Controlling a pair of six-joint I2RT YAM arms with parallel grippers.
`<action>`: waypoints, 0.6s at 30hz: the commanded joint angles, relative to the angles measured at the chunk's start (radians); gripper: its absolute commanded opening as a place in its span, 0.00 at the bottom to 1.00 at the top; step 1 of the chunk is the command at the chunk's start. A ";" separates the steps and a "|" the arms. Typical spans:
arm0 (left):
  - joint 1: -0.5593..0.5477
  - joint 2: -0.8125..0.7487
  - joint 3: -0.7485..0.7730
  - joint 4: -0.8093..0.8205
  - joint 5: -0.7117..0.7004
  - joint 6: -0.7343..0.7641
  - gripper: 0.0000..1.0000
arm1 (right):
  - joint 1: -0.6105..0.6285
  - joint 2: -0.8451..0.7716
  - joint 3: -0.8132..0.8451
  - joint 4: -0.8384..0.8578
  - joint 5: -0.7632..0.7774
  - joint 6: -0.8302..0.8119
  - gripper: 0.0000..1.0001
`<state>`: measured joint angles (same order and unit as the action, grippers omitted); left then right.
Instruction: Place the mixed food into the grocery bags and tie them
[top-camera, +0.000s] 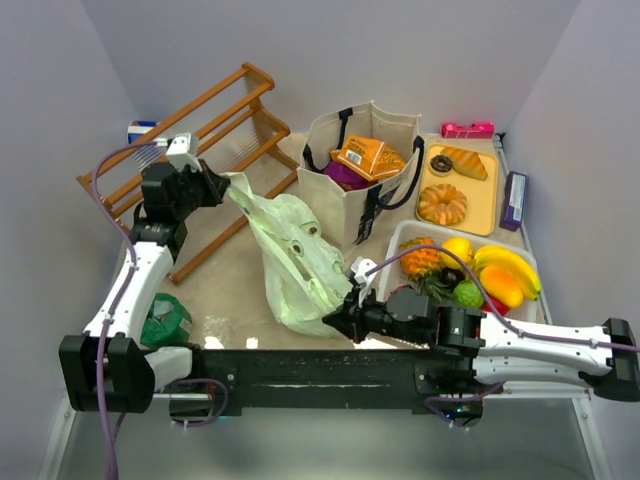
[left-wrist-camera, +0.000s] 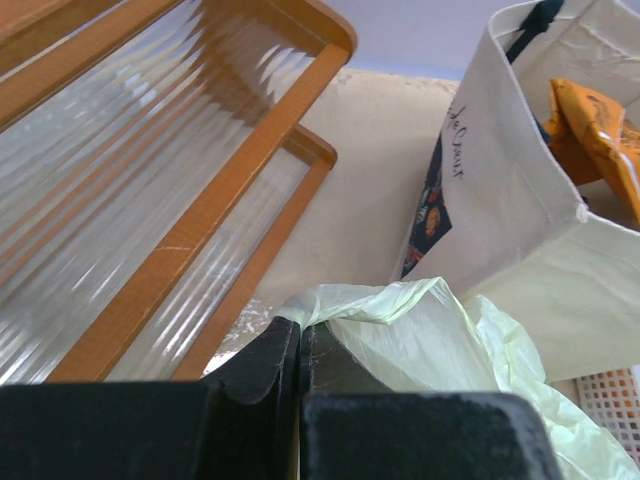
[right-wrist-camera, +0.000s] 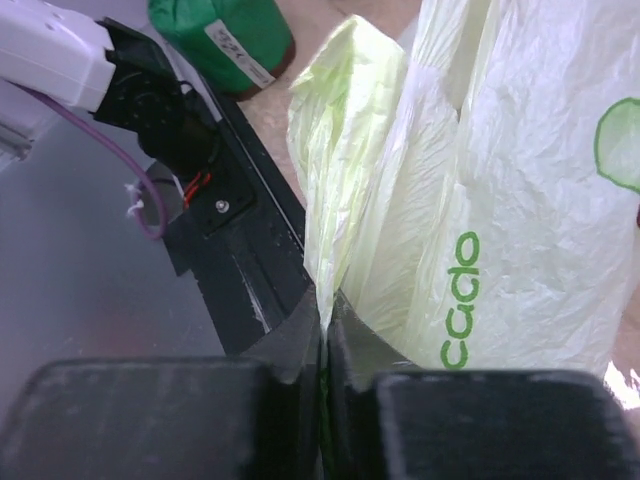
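The pale green plastic bag (top-camera: 295, 260) is stretched between my two grippers across the table's middle. My left gripper (top-camera: 222, 184) is shut on the bag's far handle (left-wrist-camera: 370, 300), beside the wooden rack. My right gripper (top-camera: 335, 318) is shut on the bag's near edge (right-wrist-camera: 335, 200) at the table's front. The beige canvas tote (top-camera: 355, 195) stands behind the bag and holds an orange snack packet (top-camera: 367, 156) and a purple one (top-camera: 343, 175); it also shows in the left wrist view (left-wrist-camera: 520, 220). A yellow banana (top-camera: 510, 262) lies in the white basket.
A wooden rack (top-camera: 215, 140) lies at the back left. A yellow tray (top-camera: 458, 185) holds donuts and bread. The white mesh basket (top-camera: 400, 238) holds a pineapple and toy fruit. A dark green bundle (top-camera: 165, 322) sits front left. A pink box lies behind the yellow tray, and a purple one by the right wall.
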<state>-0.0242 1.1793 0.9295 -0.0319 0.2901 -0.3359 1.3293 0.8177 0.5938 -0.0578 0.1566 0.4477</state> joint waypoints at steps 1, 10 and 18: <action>0.023 -0.026 -0.003 0.150 0.110 -0.012 0.00 | 0.013 0.026 0.046 -0.092 0.050 0.025 0.24; 0.020 -0.055 -0.023 0.151 0.136 -0.020 0.00 | 0.013 0.034 0.334 -0.361 0.247 0.028 0.98; -0.005 -0.069 -0.032 0.159 0.145 -0.017 0.00 | -0.147 0.064 0.595 -0.656 0.609 0.102 0.99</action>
<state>-0.0166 1.1336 0.9020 0.0700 0.4122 -0.3489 1.3228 0.8303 1.0588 -0.5072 0.5468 0.5072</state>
